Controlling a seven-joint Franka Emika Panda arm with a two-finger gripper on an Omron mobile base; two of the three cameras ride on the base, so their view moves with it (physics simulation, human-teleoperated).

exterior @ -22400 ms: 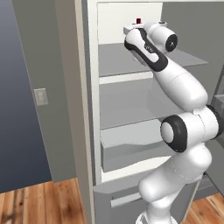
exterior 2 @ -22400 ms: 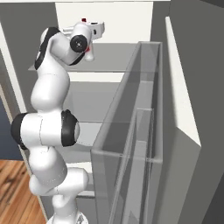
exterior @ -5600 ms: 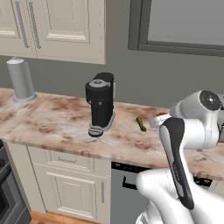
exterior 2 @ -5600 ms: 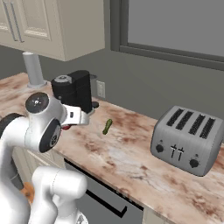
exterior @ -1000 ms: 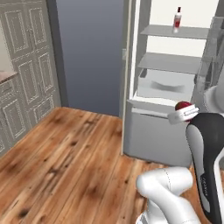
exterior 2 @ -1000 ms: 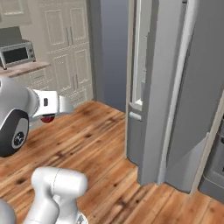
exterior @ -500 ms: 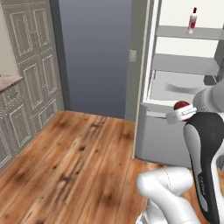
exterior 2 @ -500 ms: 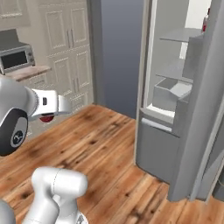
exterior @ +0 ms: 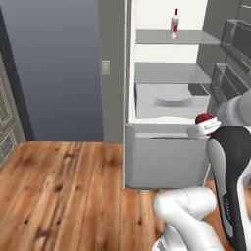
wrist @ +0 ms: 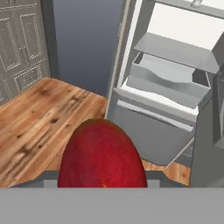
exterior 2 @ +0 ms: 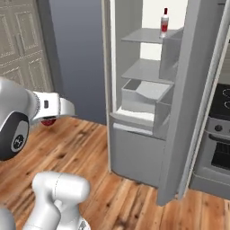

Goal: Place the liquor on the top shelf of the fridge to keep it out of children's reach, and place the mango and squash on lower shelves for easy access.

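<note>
mango (wrist: 103, 155): round, glossy red, clamped between the gripper (exterior: 205, 126) jaws, held in the air in front of the open fridge (exterior: 164, 162). liquor (exterior: 174, 23): clear bottle, red cap, upright on the top shelf (exterior: 191, 37). lower shelf (exterior: 166, 73) bare; grey drawer (exterior: 166, 100) beneath it. wooden plank floor (exterior: 63, 191), blue-grey wall (exterior: 54, 68).

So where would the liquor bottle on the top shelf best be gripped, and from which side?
Grip the liquor across its straight body at the red label, below the slim neck and cap, where the sides give the fingers parallel faces. Come level from the open front of the fridge: the bottle stands upright on the top shelf, with a white wall behind and grey walls beside it. The gripper already carries the mango.
</note>
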